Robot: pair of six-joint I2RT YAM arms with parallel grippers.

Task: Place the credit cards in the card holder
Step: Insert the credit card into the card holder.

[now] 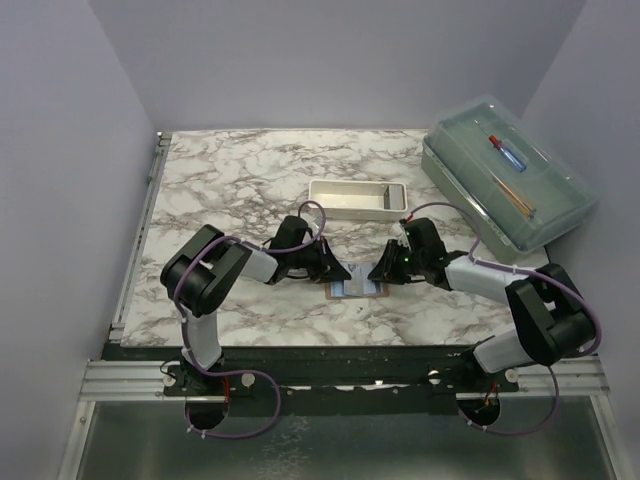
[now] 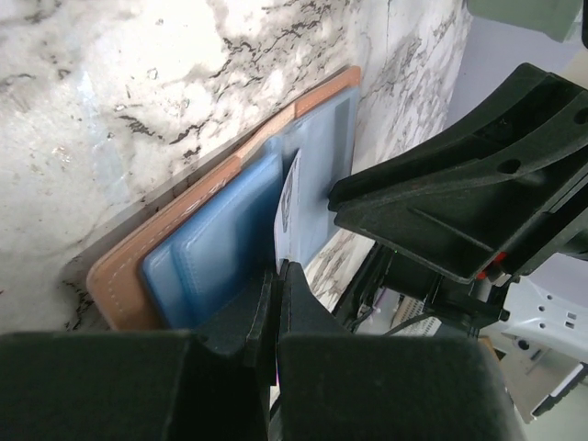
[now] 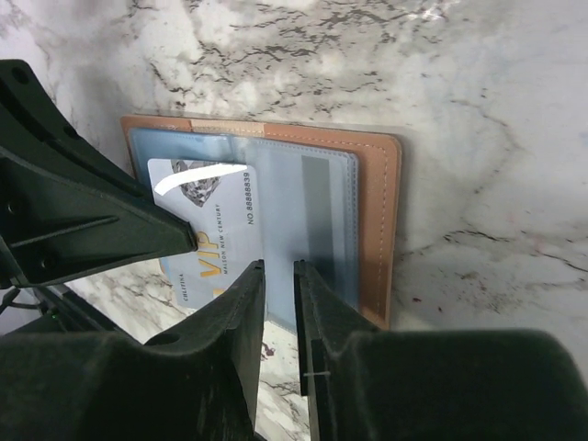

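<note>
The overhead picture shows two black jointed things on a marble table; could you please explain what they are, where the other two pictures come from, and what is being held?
Those are two robot arms, bolted at the table's near edge, each ending in a two-finger gripper. The overhead picture comes from a fixed camera above and behind them. The other two come from a camera on each wrist, so the black fingers at the bottom are that arm's own. On the marble table lie an open tan card holder, a white tray and a clear lidded box. The left gripper is shut on a whitish credit card, holding it over the holder's blue-grey inside. The right gripper is slightly open at the holder's edge, with nothing between its fingers.
</note>
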